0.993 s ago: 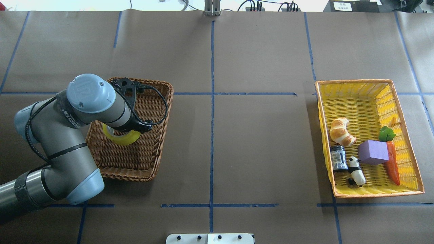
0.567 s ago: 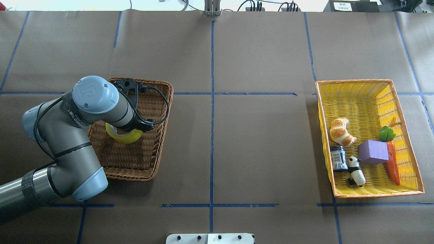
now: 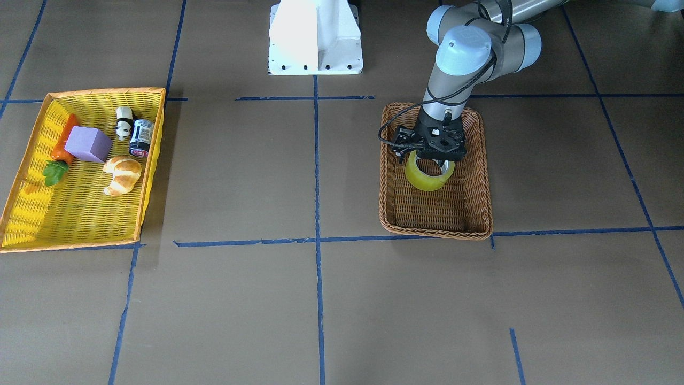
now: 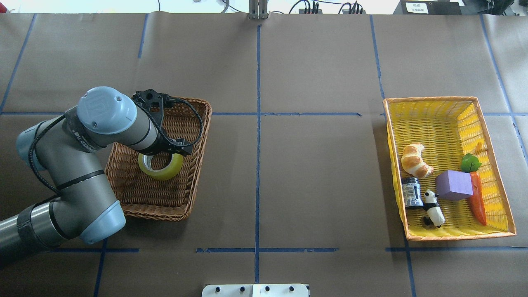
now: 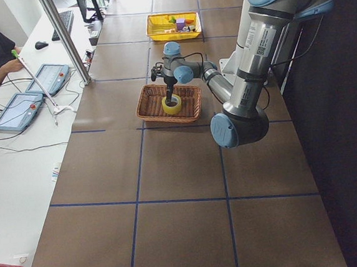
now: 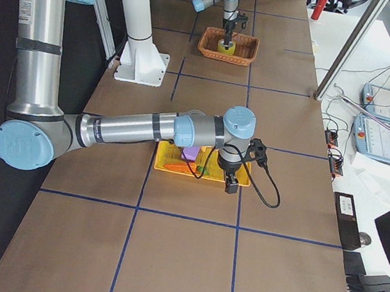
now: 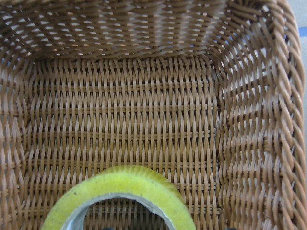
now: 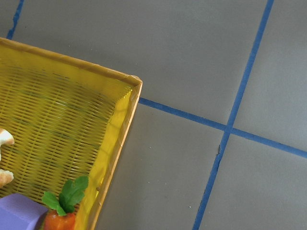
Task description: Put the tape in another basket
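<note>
The tape, a yellow roll with a grey core, is inside the brown wicker basket, near its middle. My left gripper reaches down from above and has let go of the roll's wall; its fingertips are hidden behind the wrist. The front-facing view shows the gripper at the tape's hole. In the left wrist view the tape fills the bottom edge above the basket's floor. My right gripper hangs over the yellow basket's edge; I cannot tell whether it is open or shut.
The yellow basket at the right holds a croissant, a purple block, a carrot, a toy panda and a dark jar. The white robot base stands at the table's near edge.
My left arm stayed over the brown basket. The wrist rose a little, and the tape shifted right and shows more of its ring.
</note>
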